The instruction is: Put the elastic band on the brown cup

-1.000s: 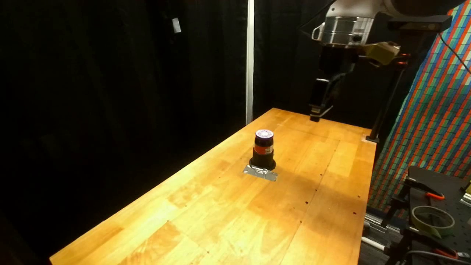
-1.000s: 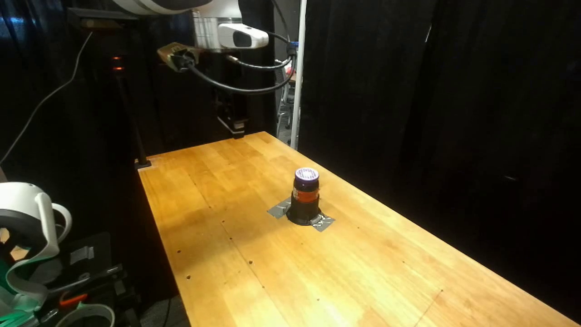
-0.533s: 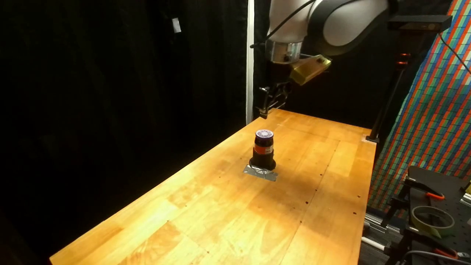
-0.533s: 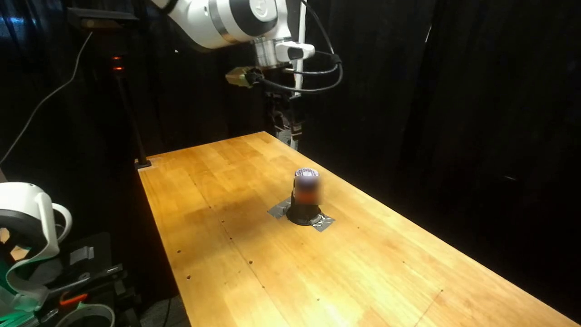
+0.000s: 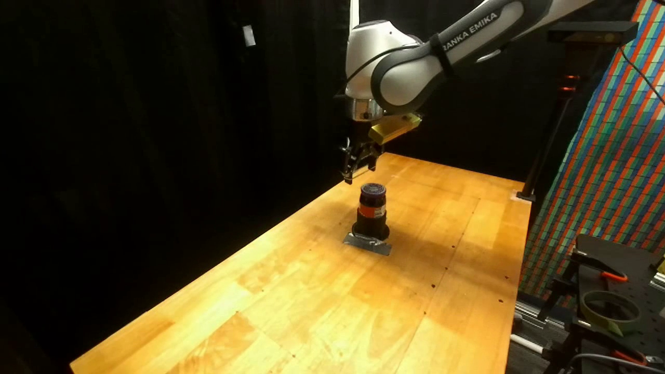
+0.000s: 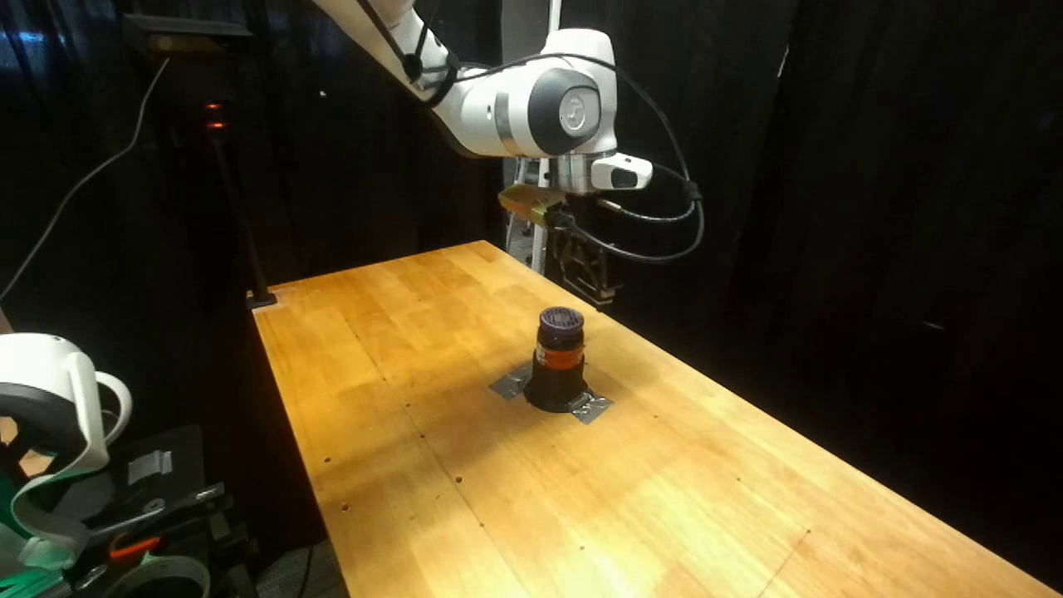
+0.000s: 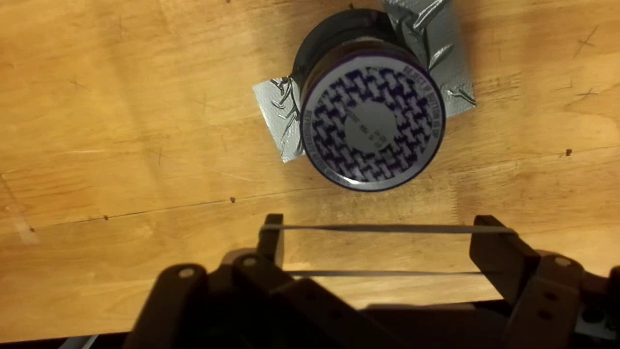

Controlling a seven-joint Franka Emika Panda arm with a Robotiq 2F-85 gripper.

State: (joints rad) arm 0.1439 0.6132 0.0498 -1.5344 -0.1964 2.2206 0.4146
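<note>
The brown cup (image 5: 372, 211) stands upright, dark with an orange-red stripe and a purple-and-white patterned lid. It also shows in an exterior view (image 6: 560, 359) and, from above, in the wrist view (image 7: 370, 123). My gripper (image 7: 380, 242) is open. The elastic band (image 7: 378, 228), thin and grey-brown, is stretched around both fingers as two near-parallel strands. In an exterior view the gripper (image 5: 360, 175) hangs higher than the lid and off to the cup's far side, apart from it. In an exterior view the fingers are dark and hard to make out.
The cup sits in a black round base (image 6: 555, 397) fixed to the wooden table (image 5: 332, 306) with grey tape (image 5: 368, 244). A dark post (image 5: 540, 135) stands at the table's far corner. A side cart (image 5: 613, 259) holds a tape roll. Black curtains hang around.
The arm has swung across the table toward the cup and come lower. The gripper has gone from the table's far end to beside the cup. The cup has not moved.
</note>
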